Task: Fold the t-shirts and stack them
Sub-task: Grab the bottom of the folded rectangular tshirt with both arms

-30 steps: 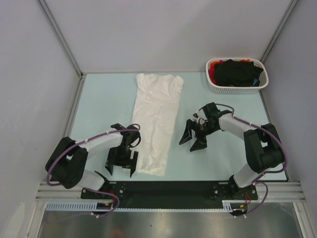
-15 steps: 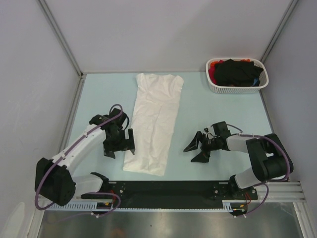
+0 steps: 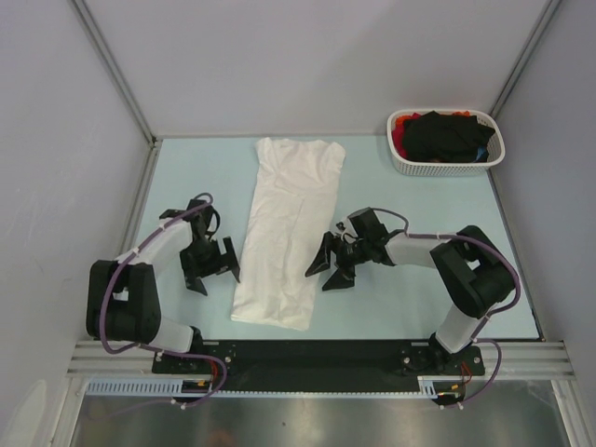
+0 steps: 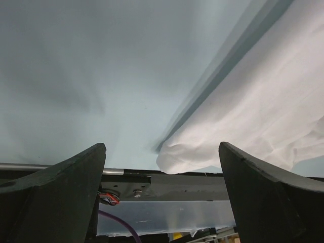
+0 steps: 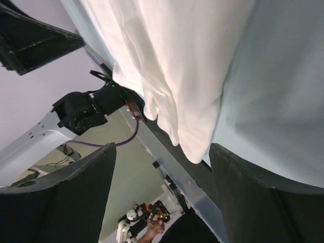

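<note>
A white t-shirt (image 3: 291, 228) lies folded lengthwise into a long strip down the middle of the table, plain side up. It also shows in the left wrist view (image 4: 253, 116) and the right wrist view (image 5: 172, 66). My left gripper (image 3: 210, 265) is open and empty just left of the strip's lower part. My right gripper (image 3: 328, 266) is open and empty at the strip's right edge, low over the table. A black shirt (image 3: 447, 135) and a red one (image 3: 399, 126) lie in the basket.
A white perforated basket (image 3: 447, 166) stands at the back right corner. The black front rail (image 3: 317, 352) runs along the near edge, just below the shirt's hem. Grey walls close in the left, back and right sides.
My right gripper has swung left from the open table to the shirt's right edge. My left gripper has shifted a little left and up, away from the shirt's left edge.
</note>
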Motion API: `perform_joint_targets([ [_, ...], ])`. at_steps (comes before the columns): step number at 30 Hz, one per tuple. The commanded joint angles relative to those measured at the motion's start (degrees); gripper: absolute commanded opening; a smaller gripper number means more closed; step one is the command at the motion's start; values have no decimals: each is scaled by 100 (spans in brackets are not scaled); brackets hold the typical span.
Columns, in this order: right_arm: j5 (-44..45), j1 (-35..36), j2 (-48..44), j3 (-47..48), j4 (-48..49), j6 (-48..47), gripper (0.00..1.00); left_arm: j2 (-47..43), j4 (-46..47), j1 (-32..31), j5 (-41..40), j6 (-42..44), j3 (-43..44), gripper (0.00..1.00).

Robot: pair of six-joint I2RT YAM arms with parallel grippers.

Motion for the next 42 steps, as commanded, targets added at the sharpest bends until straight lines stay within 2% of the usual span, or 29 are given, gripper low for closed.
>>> perform_joint_targets([
  [1, 635, 43, 140, 712, -1786, -764, 80, 16, 50, 280, 154, 434, 317, 100],
  [3, 1162, 43, 175, 1203, -2745, -1100, 80, 34, 59, 386, 207, 452, 352, 100],
  [6, 1629, 51, 272, 1556, -3312, -1417, 79, 104, 76, 439, 312, 513, 449, 100],
  [12, 1684, 69, 745, 1663, -3015, -1295, 74, 411, 155, 527, 426, 601, 704, 100],
  [25, 1657, 227, 1809, 2875, -3357, -1470, 63, 860, 182, 659, 637, 769, 1082, 100],
  [28, 1535, 262, 2003, 3078, -3445, -1497, 54, 869, 191, 676, 646, 804, 1073, 100],
  [29, 1473, 271, 2038, 3113, -3498, -1506, 43, 869, 191, 676, 646, 813, 1082, 100],
  [30, 1455, 280, 2065, 3200, -3533, -1514, 37, 869, 182, 676, 646, 821, 1082, 100],
  [31, 1438, 271, 2135, 3236, -3568, -1532, 21, 869, 182, 676, 655, 830, 1091, 100],
  [34, 1464, 271, 2284, 3473, -3831, -1663, 0, 860, 164, 878, 664, 848, 1108, 100],
  [42, 2184, 219, 2548, 4106, -4965, -2156, 0, 772, 121, 1019, 638, 865, 1117, 100],
])
